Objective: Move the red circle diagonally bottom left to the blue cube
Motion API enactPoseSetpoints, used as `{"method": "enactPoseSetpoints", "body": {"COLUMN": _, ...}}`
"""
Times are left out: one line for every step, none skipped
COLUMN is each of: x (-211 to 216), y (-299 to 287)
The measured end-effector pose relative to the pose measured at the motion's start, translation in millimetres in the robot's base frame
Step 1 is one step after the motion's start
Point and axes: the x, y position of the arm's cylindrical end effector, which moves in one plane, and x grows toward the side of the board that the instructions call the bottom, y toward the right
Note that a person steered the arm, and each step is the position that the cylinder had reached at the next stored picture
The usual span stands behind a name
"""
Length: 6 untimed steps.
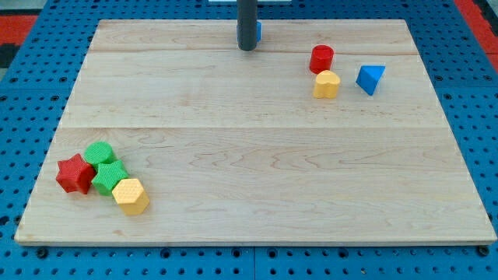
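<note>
on the table point(257, 171), taking the red circle point(321, 58) as landmark: far to its lower left, near the table's bottom-left corner, sits a cluster of a red star point(75, 174), a green circle point(99, 153), a green block point(110, 176) and a yellow hexagon point(131, 195), all touching or nearly so. up and to the circle's left, at the top edge, my tip point(247, 48) rests well apart from it, with a sliver of blue block point(258, 31) showing just behind the rod, likely the blue cube.

the yellow block point(327, 84) touches the circle from below, and a blue wedge point(370, 78) lies to its lower right.

there is no gripper, so nothing is grasped. no containers here.

risks, as i judge them: a push from the wrong side drags the yellow block along, and the rod could knock the blue cube while leaving.
</note>
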Motion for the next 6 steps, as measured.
{"method": "enactPoseSetpoints", "body": {"x": -12, "y": 88}}
{"method": "enactPoseSetpoints", "body": {"x": -14, "y": 181}}
{"method": "enactPoseSetpoints", "body": {"x": 30, "y": 213}}
{"method": "enactPoseSetpoints", "body": {"x": 37, "y": 153}}
{"method": "enactPoseSetpoints", "body": {"x": 37, "y": 86}}
{"method": "enactPoseSetpoints", "body": {"x": 37, "y": 17}}
